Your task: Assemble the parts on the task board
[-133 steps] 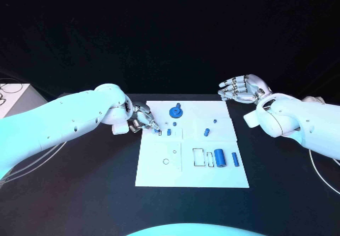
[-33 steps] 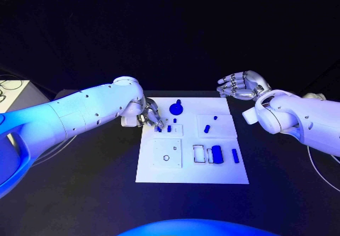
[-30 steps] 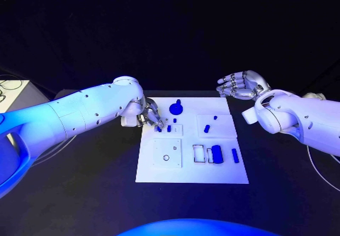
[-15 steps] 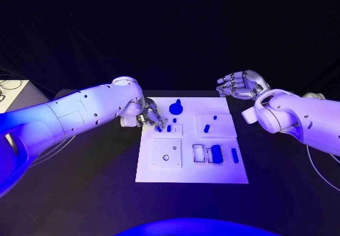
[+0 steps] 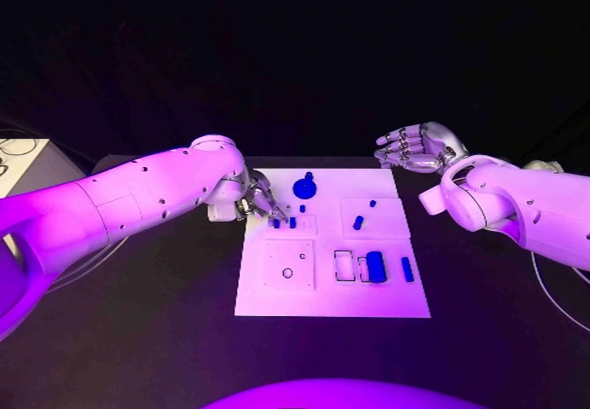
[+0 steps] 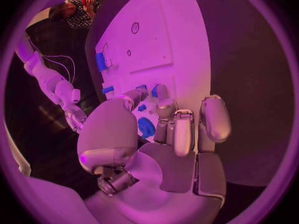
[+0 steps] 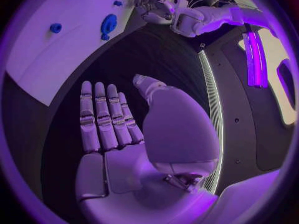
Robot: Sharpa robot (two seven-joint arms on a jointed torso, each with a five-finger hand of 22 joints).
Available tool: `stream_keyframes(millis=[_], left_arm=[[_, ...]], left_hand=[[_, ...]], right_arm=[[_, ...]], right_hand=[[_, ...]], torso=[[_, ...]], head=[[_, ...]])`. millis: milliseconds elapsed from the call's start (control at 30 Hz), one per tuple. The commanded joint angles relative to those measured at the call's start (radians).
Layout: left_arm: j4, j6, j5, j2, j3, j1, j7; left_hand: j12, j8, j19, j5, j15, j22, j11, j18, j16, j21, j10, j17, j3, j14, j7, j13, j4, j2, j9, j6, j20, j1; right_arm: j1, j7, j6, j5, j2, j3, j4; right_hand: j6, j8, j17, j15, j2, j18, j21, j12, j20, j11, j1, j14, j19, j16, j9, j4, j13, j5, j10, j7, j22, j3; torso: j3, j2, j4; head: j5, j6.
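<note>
Left hand (image 5: pixel 257 203) overhangs task board's (image 5: pixel 332 302) left edge.

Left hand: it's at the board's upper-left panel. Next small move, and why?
Probably a short lowering of the left hand to seat the small blue part at its fingertips into the task board. The fingers sit right over the panel by two upright blue pegs, while the right hand idles off the board.

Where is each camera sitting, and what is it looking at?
Head view: on the robot's head, looking down at the task board; both arms show, with the left hand and right hand.
Left wrist view: behind the left hand, facing the board.
Right wrist view: behind the right hand, facing the board's corner.
Shared: all three show the round blue part.
</note>
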Motion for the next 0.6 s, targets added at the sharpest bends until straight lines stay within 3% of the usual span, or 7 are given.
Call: stream_keyframes(millis=[33,267,467,600], left_arm=[[-0.001,-0.029,-0.015,-0.005,-0.002,-0.004,-0.001],[0.012,-0.038,-0.016,-0.022,0.004,-0.004,-0.001],[0.032,-0.057,-0.011,-0.036,0.009,-0.004,0.001],[0.054,-0.080,0.029,-0.050,0.021,-0.005,0.008]], left_hand=[[0.002,-0.001,0.006,-0.017,-0.002,0.001,0.008,0.001,-0.001,-0.004,0.000,0.220,-0.013,0.095,0.000,0.001,0.013,-0.001,-0.001,0.006,-0.002,0.014],[0.006,0.000,0.008,-0.060,-0.002,0.003,0.008,0.000,0.000,-0.003,0.004,0.222,-0.047,0.096,0.000,0.006,0.053,-0.005,0.000,0.009,-0.002,0.030],[0.009,0.002,0.010,-0.127,-0.002,0.006,0.008,0.000,0.001,-0.003,0.007,0.223,-0.087,0.096,0.000,0.010,0.092,0.000,0.000,0.011,-0.002,0.045],[0.008,0.004,0.011,-0.185,-0.002,0.007,0.008,0.000,0.001,-0.002,0.006,0.223,-0.123,0.096,0.000,0.007,0.095,0.011,0.001,0.010,-0.001,0.033]], right_arm=[[-0.001,0.009,0.011,-0.001,0.000,0.001,0.001],[-0.002,0.010,0.011,-0.001,-0.001,0.001,0.001],[-0.003,0.010,0.011,-0.001,-0.002,0.001,0.000],[-0.004,0.010,0.011,0.001,-0.002,0.001,0.000]], right_hand=[[0.006,-0.007,-0.001,0.000,0.000,0.007,-0.001,-0.005,0.002,0.004,-0.011,0.007,0.000,-0.004,-0.001,0.000,-0.001,0.005,0.004,0.036,-0.001,0.002],[0.006,-0.007,-0.001,0.000,0.000,0.007,-0.001,-0.005,0.002,0.004,-0.011,0.007,0.000,-0.004,-0.001,0.000,-0.001,0.005,0.004,0.036,-0.001,0.002],[0.006,-0.007,-0.002,0.001,0.000,0.007,-0.001,-0.005,0.002,0.005,-0.012,0.007,0.000,-0.004,-0.002,0.001,-0.001,0.005,0.003,0.036,-0.001,0.002],[0.006,-0.007,-0.002,0.001,0.000,0.007,-0.001,-0.005,0.002,0.005,-0.012,0.007,0.000,-0.004,-0.002,0.001,-0.001,0.005,0.003,0.036,-0.001,0.002]], torso=[[0.0002,-0.001,0.0004],[0.0001,0.000,0.0000],[-0.0001,0.000,0.0005],[-0.0008,0.001,-0.0005]], head=[[0.000,0.001],[0.000,0.002],[-0.001,0.002],[-0.001,0.002]])
